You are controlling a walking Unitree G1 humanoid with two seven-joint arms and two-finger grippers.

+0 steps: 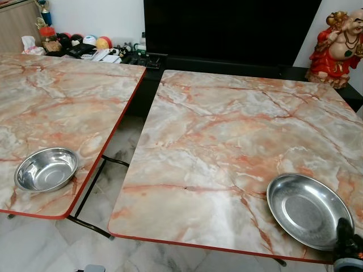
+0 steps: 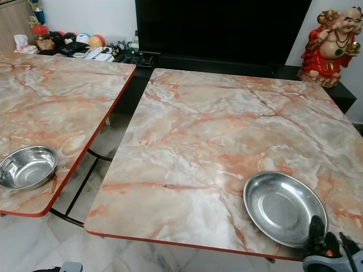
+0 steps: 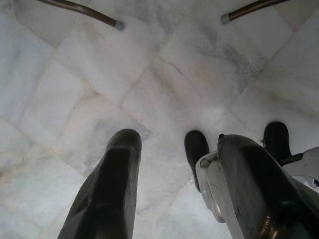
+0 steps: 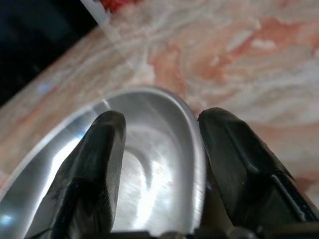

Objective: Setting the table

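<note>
A shallow steel plate (image 1: 306,209) lies at the near right corner of the right marble table (image 1: 227,130). My right gripper (image 2: 332,241) is at the plate's near rim. In the right wrist view its fingers (image 4: 99,164) straddle the plate's rim (image 4: 192,129), one over the inside and one outside, with a gap between them, so it is open. A deeper steel bowl (image 1: 46,169) sits near the front edge of the left marble table (image 1: 62,102). My left gripper (image 3: 169,169) hangs low over the floor, open and holding nothing.
A gap with black table legs (image 1: 91,187) separates the two tables. Behind them are a dark TV cabinet (image 1: 227,28), a red figurine (image 1: 339,45) at the back right, and clutter of balls and remotes (image 1: 91,48) at the back left. The floor is pale marble tile (image 3: 99,74).
</note>
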